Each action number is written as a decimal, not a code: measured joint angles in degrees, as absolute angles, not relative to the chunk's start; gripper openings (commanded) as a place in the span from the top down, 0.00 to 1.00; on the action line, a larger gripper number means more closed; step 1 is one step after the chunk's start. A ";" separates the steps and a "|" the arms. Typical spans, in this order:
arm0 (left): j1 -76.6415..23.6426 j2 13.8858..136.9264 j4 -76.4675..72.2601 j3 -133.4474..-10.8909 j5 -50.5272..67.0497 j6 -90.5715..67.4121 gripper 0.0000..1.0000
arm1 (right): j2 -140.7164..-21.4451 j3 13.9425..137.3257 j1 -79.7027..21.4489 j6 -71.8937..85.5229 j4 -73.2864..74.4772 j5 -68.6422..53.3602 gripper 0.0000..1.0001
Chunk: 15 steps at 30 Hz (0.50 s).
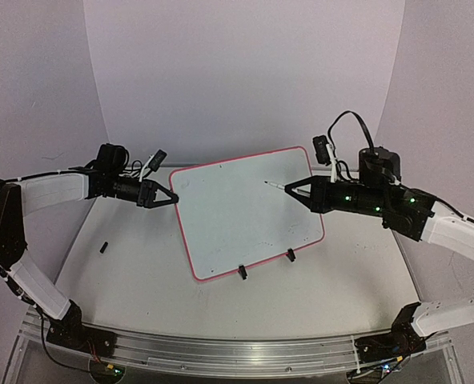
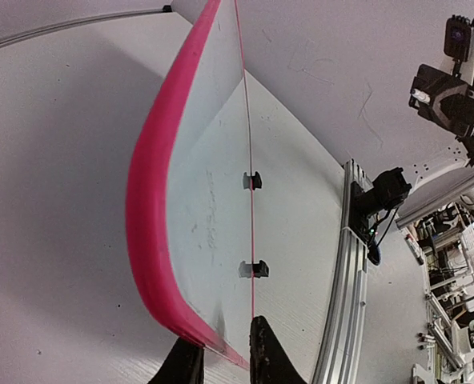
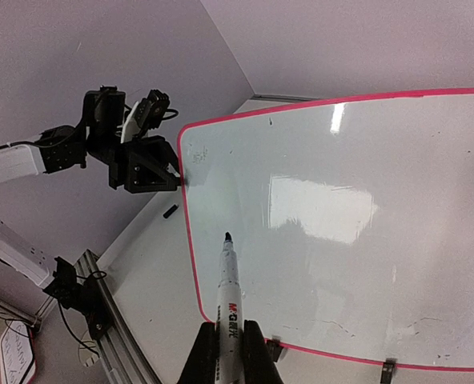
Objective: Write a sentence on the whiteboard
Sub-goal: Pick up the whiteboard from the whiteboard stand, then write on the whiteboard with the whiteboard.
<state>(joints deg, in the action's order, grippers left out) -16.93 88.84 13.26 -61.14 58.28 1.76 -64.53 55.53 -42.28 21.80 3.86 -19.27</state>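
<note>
On the left, a small black thing [image 1: 104, 247] lies by itself on the table [image 1: 141, 288], well apart from the board. Next comes the left gripper [image 1: 173, 194]. It is at the top left corner of the whiteboard [image 1: 245, 216]. In the left wrist view its two fingers [image 2: 190, 364] sit one on each side of the pink rim [image 2: 153, 240] and look pressed against it, so it is holding the board by its edge.

The whiteboard is in the middle of the table, between the two arms. It rests on two little black clip feet [image 1: 242, 272] at its near edge. Its face is white with a few faint smudges.

On the right, the right gripper [image 1: 295, 190] is closed tight on a white marker [image 1: 277, 186]. The marker's dark tip points at the top part of the board's face. I cannot tell if the tip is touching the board or is just above it
</note>
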 measured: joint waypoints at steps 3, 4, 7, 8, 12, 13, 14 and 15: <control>-16.84 88.84 13.76 -61.14 58.22 2.59 0.97 | -66.26 55.77 -43.44 21.82 2.15 -18.90 1.00; -16.82 88.84 14.00 -61.14 58.15 2.61 0.99 | -66.85 55.96 -43.75 21.82 1.85 -18.81 1.00; -16.75 88.82 15.66 -61.14 58.78 2.96 1.00 | -69.10 56.84 -44.80 21.82 0.30 -18.65 1.00; -16.78 88.77 16.01 -61.14 58.78 3.38 1.00 | -69.78 57.06 -45.17 21.82 -0.36 -18.65 1.00; -16.95 87.96 16.58 -60.97 58.76 5.04 1.00 | -72.95 57.45 -46.46 22.55 -4.38 -18.83 1.00; -16.97 87.74 17.04 -60.97 58.76 5.37 1.00 | -74.06 57.45 -46.70 22.98 -6.02 -19.07 1.00; -16.95 87.70 17.30 -60.97 58.76 5.58 1.00 | -74.91 57.45 -46.74 23.29 -7.11 -19.29 1.00; -16.93 87.66 17.74 -60.95 58.74 5.82 1.00 | -76.38 57.45 -46.92 24.08 -9.15 -19.90 1.00</control>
